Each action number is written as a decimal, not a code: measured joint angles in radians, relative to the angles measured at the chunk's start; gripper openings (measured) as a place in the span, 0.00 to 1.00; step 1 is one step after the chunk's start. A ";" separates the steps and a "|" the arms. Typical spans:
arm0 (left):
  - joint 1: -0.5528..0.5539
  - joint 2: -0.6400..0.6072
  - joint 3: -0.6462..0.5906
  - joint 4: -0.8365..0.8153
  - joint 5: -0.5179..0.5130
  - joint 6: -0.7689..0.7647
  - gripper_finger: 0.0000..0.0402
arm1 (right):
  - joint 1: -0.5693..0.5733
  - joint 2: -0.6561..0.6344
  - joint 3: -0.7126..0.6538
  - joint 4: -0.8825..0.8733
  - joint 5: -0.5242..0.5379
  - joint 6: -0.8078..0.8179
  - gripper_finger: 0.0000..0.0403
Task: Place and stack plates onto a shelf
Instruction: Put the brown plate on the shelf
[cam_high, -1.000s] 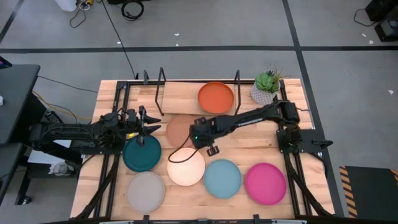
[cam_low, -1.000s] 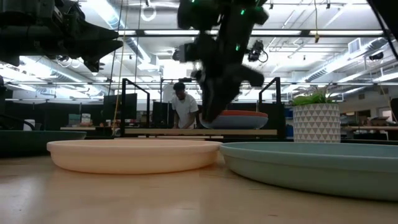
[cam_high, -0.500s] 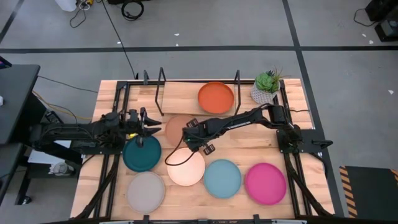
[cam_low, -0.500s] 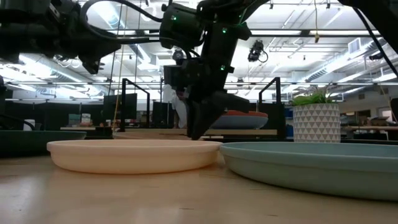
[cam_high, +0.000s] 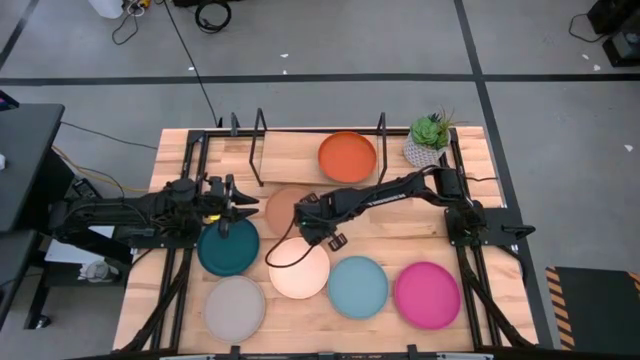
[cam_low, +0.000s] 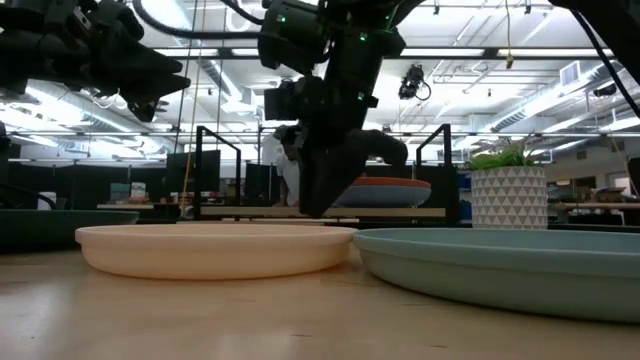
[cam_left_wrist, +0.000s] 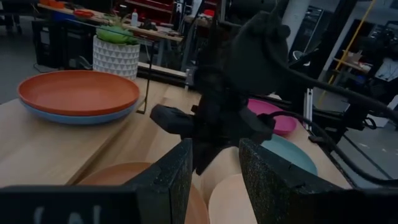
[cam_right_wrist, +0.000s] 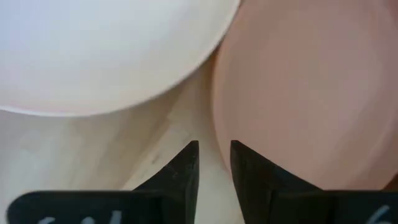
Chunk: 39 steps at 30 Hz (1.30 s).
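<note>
My right gripper reaches low over the table's middle. Its fingers stand narrowly open astride the peach plate's near-right rim, next to the cream plate. My left gripper hovers open and empty above the far edge of the teal plate. The orange plate lies on a blue plate on the shelf. Cream, pale blue, magenta and grey plates lie flat on the table. My right gripper has one finger outside the peach plate's rim, over the bare table, and one over the plate's inside, coming from above. I cannot tell whether either finger touches the rim. The plate lies flat on the table.
A potted plant stands at the far right corner beside the shelf. Black loop uprights rise at both ends of the shelf, whose left half is bare wood. A person stands in the room beyond the table.
My right gripper has moved slightly toward the table's left and has come down close to the table. No plate has moved.
</note>
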 joint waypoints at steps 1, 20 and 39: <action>0.000 0.000 0.000 0.000 0.000 0.001 0.35 | 0.000 0.000 -0.002 0.005 0.000 -0.003 0.27; 0.000 0.001 0.000 0.002 0.000 0.027 0.35 | -0.039 0.010 -0.063 0.074 -0.039 -0.066 0.16; 0.000 0.001 0.000 0.003 0.000 0.030 0.35 | 0.028 0.003 0.130 -0.336 -0.073 0.135 0.04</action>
